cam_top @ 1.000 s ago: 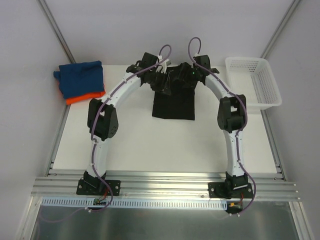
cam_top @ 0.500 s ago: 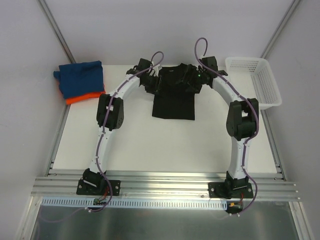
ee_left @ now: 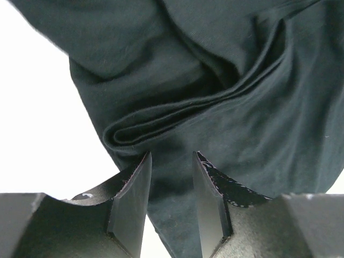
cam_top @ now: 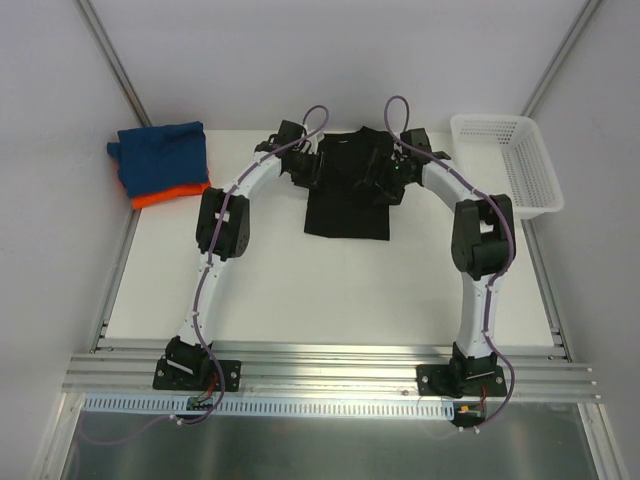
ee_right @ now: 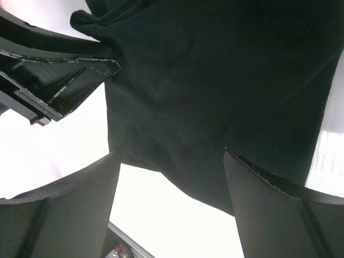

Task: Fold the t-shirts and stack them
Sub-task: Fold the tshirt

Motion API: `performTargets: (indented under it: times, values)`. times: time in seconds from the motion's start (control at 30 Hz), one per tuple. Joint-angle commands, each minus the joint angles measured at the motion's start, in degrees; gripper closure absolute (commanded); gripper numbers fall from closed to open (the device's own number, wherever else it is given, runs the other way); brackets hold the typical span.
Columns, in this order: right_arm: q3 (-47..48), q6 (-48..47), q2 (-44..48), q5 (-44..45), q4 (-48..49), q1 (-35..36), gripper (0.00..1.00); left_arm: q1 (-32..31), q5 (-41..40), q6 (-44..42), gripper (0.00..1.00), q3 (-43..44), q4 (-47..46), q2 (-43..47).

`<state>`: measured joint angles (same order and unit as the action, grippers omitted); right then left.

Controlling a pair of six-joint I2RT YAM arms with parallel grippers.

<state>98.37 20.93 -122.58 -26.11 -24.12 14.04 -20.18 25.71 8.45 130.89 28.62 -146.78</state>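
The black t-shirt (cam_top: 345, 208) lies flat on the white table at the back centre, its far part bunched between the two grippers. My left gripper (cam_top: 318, 168) (ee_left: 172, 157) hovers at the shirt's left edge, its jaws a little apart over the cloth (ee_left: 231, 107), just short of a folded ridge (ee_left: 161, 121). My right gripper (cam_top: 383, 180) (ee_right: 172, 155) stands wide open over the shirt's right part (ee_right: 215, 80), gripping nothing. The blue t-shirt (cam_top: 162, 155) lies folded on the orange t-shirt (cam_top: 170, 195) at the table's back left.
A white mesh basket (cam_top: 510, 165) stands at the back right corner. Metal rails (cam_top: 330, 365) run along the near edge by the arm bases. In the right wrist view the left gripper's finger (ee_right: 64, 75) shows at the upper left.
The left gripper came down at the shirt's left edge, and the open right gripper moved nearer the front over it. The cloth still lies spread at the back. The right jaws stand slightly wider.
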Motion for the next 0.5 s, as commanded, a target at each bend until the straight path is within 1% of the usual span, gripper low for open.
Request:
performTargets:
  times: [0.0,0.17,0.23,0.37,0.47]
  values:
    - [2.9,-2.3,-2.5,0.2,-0.3,0.6,0.18,0.0,0.2,1.0,0.63,-2.6,0.0,3.4]
    - [6.2,-3.5,-6.4,1.7,-1.5,0.9,0.18,0.1,1.2,1.9,0.61,-6.4,1.0,5.6]
    - [6.0,-3.4,-7.3,1.6,-2.1,1.0,0.17,0.1,2.0,1.9,0.61,-8.0,1.6,6.9]
    - [2.9,-2.6,-6.9,0.9,-3.3,1.7,0.17,0.5,3.5,2.9,0.6,-13.1,2.9,9.4]
    - [-1.7,-1.9,-4.8,0.0,-4.3,2.2,0.17,0.8,5.3,3.4,0.6,-16.4,3.8,11.2]
